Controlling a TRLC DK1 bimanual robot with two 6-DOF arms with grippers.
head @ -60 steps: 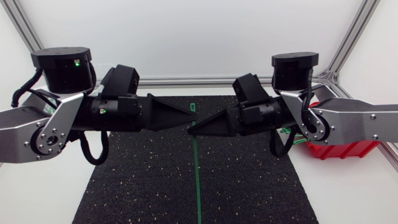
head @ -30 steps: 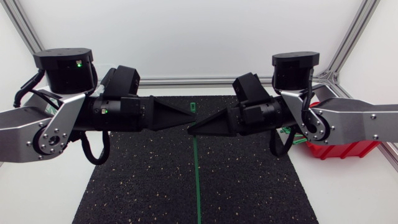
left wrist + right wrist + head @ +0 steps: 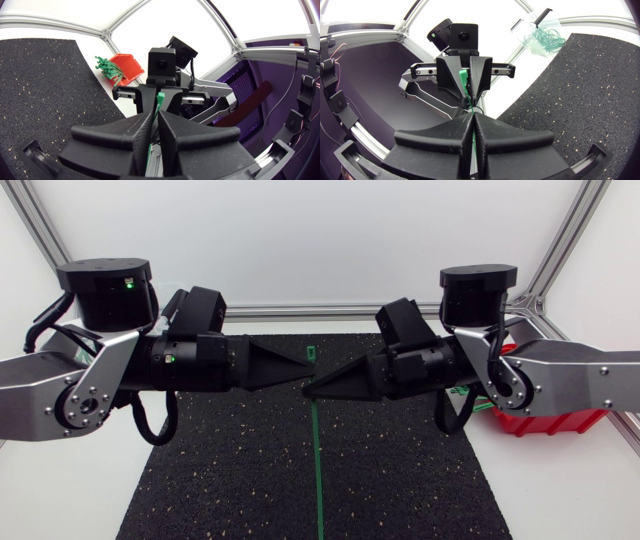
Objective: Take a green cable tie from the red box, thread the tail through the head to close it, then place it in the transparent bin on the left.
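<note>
Both grippers meet tip to tip above the black mat. A green cable tie point(image 3: 317, 470) hangs from my right gripper point(image 3: 308, 389), which is shut on its strap; the long tail reaches down to the mat's front edge. The tie's upper end point(image 3: 310, 354) sticks up beside my left gripper point(image 3: 303, 366). In the left wrist view, the left gripper point(image 3: 156, 114) is shut with the green strap point(image 3: 160, 98) rising between its fingertips. The right wrist view has the tie's end point(image 3: 464, 80) at the left gripper's tips. More green ties fill the red box point(image 3: 131, 64); the transparent bin point(image 3: 540, 35) holds closed ties.
The black speckled mat point(image 3: 230, 470) covers the table's middle, under both arms. The red box point(image 3: 545, 420) sits at the right, partly hidden behind my right arm. White table runs along both sides of the mat.
My left gripper's fingers have come together on the tie's upper end. Both arms have stayed almost in place; the hanging tail has not shifted.
</note>
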